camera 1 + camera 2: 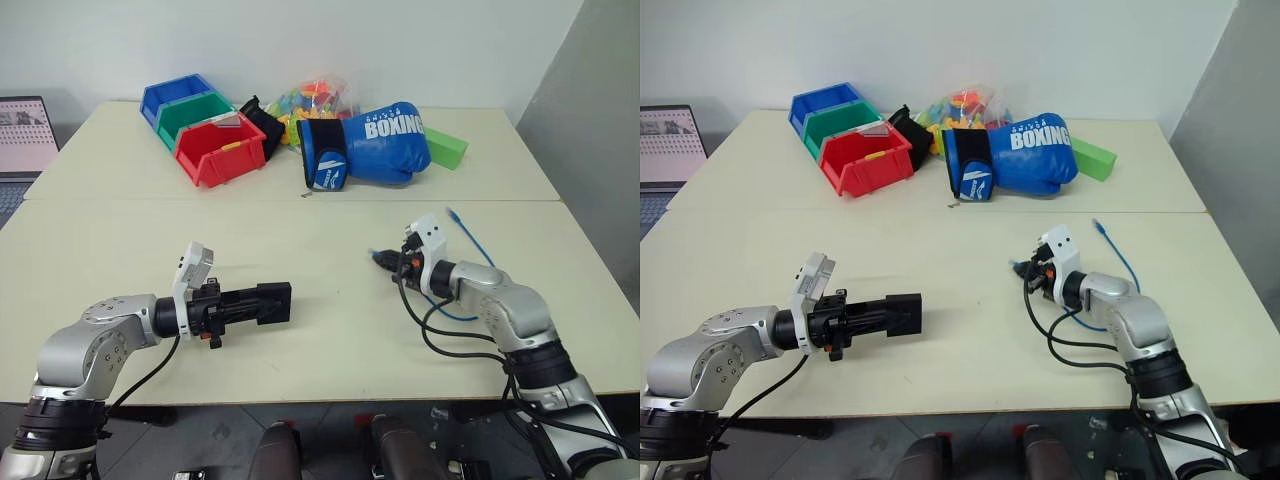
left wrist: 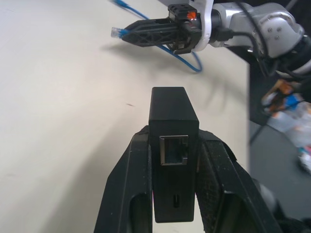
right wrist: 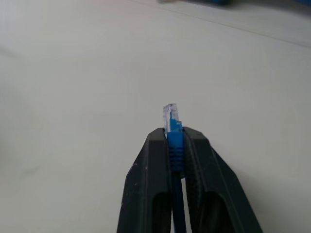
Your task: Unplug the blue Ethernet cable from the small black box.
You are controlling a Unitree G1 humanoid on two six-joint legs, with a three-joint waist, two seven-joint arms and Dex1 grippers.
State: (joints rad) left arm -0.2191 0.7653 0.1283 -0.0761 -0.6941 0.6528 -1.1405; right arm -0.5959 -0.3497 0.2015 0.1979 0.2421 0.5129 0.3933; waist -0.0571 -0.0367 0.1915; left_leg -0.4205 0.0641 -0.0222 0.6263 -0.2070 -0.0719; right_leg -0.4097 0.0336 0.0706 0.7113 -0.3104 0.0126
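Small black box (image 2: 173, 145) squeezed tight in left pincer (image 2: 173, 194), port empty, blue Ethernet cable (image 3: 174, 136) plug pinched in right pincer (image 3: 175, 145), well apart, so already pulled out.

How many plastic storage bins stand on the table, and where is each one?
3, in a row at the far left of the table: the blue bin farthest back, the green bin in the middle, the red bin nearest.

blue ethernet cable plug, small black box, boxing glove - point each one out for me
blue Ethernet cable (image 3: 171, 127), right wrist view, on the plug end between the fingers
small black box (image 2: 173, 114), left wrist view, on its top face above the empty port
boxing glove (image 1: 385, 148), left eye view, on the blue body
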